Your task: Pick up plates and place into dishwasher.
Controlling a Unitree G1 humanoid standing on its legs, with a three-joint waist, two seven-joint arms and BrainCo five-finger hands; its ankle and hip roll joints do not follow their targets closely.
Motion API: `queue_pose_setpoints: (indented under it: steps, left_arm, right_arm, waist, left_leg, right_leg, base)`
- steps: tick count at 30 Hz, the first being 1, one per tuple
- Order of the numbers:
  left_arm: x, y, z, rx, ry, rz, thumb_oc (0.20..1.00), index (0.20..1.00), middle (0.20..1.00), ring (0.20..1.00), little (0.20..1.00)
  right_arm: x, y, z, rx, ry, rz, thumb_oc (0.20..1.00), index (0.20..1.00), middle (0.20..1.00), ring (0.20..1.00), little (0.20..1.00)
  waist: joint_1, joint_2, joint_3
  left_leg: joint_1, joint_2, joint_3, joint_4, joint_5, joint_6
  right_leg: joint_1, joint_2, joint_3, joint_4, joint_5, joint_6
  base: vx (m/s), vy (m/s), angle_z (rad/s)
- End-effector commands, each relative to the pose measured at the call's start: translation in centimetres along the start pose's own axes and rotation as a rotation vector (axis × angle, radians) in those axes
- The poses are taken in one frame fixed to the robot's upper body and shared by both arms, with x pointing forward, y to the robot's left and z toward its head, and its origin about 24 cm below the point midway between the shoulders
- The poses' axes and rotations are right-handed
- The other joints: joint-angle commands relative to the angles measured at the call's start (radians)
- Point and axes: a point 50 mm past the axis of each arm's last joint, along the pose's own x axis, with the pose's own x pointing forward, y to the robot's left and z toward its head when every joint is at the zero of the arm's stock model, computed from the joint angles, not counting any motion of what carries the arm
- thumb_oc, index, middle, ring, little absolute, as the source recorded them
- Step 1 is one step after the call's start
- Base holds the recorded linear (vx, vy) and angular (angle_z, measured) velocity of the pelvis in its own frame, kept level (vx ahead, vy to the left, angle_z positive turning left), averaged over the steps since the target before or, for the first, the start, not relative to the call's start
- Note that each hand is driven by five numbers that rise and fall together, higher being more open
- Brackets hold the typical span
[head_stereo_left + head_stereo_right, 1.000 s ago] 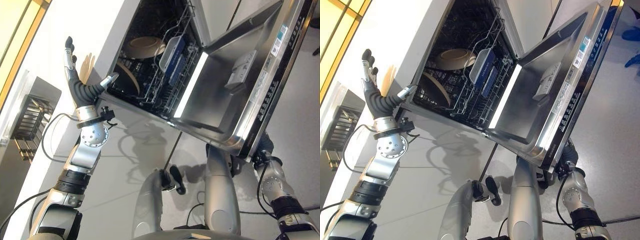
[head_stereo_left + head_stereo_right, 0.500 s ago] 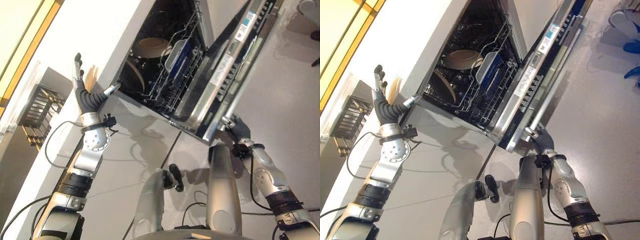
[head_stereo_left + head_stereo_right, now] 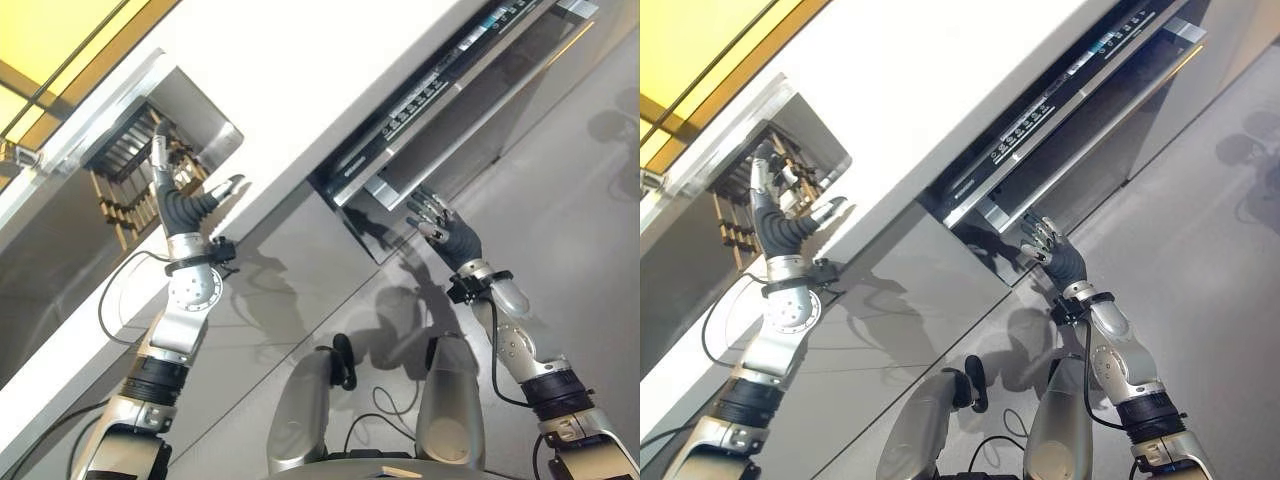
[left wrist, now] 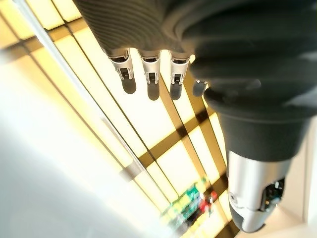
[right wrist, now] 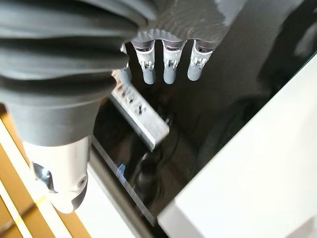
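While the dishwasher door stands almost shut under the counter edge, I have my right hand just below its long handle, fingers straight and relaxed, holding nothing. My left hand is raised over the counter at the sink's edge, near a rack of slats, fingers spread and empty too. I see no plates; I judge they are inside behind the door. To finish well I'd press flat-fingered near the handle's middle until the door seats evenly. Small print runs along the control strip, too small to read.
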Motion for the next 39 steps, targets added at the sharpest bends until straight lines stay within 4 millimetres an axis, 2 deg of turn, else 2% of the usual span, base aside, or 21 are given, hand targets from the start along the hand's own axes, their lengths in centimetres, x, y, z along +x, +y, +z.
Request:
queue_pose_setpoints:
  steps: [1, 11, 18, 25, 31, 35, 39]
  left_arm:
    - [2.7, 4.0, 0.9, 0.128, -0.100, 0.048, 1.000, 1.000, 1.000, 1.000, 1.000]
    - [1.3, 5.2, 0.3, 0.187, -0.071, -0.025, 1.000, 1.000, 1.000, 1.000, 1.000]
    - [0.9, 5.1, 0.2, 0.183, -0.068, -0.065, 1.000, 1.000, 1.000, 1.000, 1.000]
    - [0.4, 5.1, 0.2, 0.162, -0.065, -0.056, 1.000, 1.000, 1.000, 1.000, 1.000]
    - [-0.5, 5.8, 0.1, 0.138, -0.040, -0.006, 1.000, 1.000, 1.000, 1.000, 1.000]
    - [-1.1, 6.0, -0.2, 0.118, 0.003, 0.041, 1.000, 1.000, 1.000, 1.000, 1.000]
    - [-1.4, 6.3, -0.5, 0.096, 0.029, 0.070, 1.000, 1.000, 1.000, 1.000, 1.000]
  right_arm:
    - [0.9, 2.7, 1.2, 0.065, -0.155, 0.101, 1.000, 1.000, 1.000, 1.000, 1.000]
    - [-0.4, 2.7, -1.1, 0.168, -0.124, 0.038, 1.000, 1.000, 1.000, 1.000, 1.000]
    - [-1.4, 1.9, -2.6, 0.213, -0.087, -0.059, 1.000, 1.000, 1.000, 1.000, 1.000]
    - [-3.8, 0.8, -4.5, 0.184, -0.018, -0.242, 1.000, 1.000, 1.000, 1.000, 1.000]
    - [-4.8, 0.9, -2.3, 0.027, -0.091, -0.230, 1.000, 1.000, 1.000, 1.000, 1.000]
    - [-4.3, 1.3, 1.1, -0.113, -0.224, -0.210, 1.000, 1.000, 1.000, 1.000, 1.000]
    - [-3.7, 2.2, 4.5, -0.204, -0.356, -0.173, 1.000, 1.000, 1.000, 1.000, 1.000]
  waist:
    - [0.034, -0.099, -0.131]
    - [0.081, -0.165, -0.229]
    - [0.078, -0.174, -0.254]
    - [0.037, -0.174, -0.265]
    - [0.003, -0.180, -0.281]
    - [0.012, -0.193, -0.296]
    - [0.034, -0.207, -0.312]
  left_leg:
    - [0.008, -0.028, 0.026, -0.025, -0.031, 0.090]
    - [0.151, -0.017, 0.031, -0.191, 0.011, 0.085]
    - [0.208, -0.005, 0.054, -0.278, 0.049, 0.077]
    - [0.248, 0.017, 0.075, -0.362, 0.086, 0.071]
    - [0.288, 0.034, 0.092, -0.440, 0.124, 0.052]
    - [0.291, 0.036, 0.083, -0.431, 0.117, 0.040]
    - [0.284, 0.023, 0.082, -0.398, 0.088, 0.046]
  right_leg:
    - [0.123, -0.034, 0.046, -0.184, 0.136, 0.000]
    - [0.307, 0.017, -0.037, -0.422, 0.206, 0.026]
    - [0.362, 0.042, -0.057, -0.527, 0.248, 0.038]
    - [0.365, 0.070, -0.042, -0.577, 0.270, 0.045]
    - [0.391, 0.089, -0.030, -0.658, 0.300, 0.055]
    - [0.409, 0.089, -0.029, -0.700, 0.319, 0.058]
    - [0.417, 0.076, -0.035, -0.705, 0.323, 0.065]
  base:
    - [0.11, -0.173, 0.14]
    - [0.09, -0.139, 0.07]
    - [-0.04, -0.089, 0.02]
    - [-0.13, -0.042, -0.07]
    - [-0.08, -0.002, -0.19]
    - [0.02, 0.047, -0.14]
    - [0.08, 0.121, -0.04]
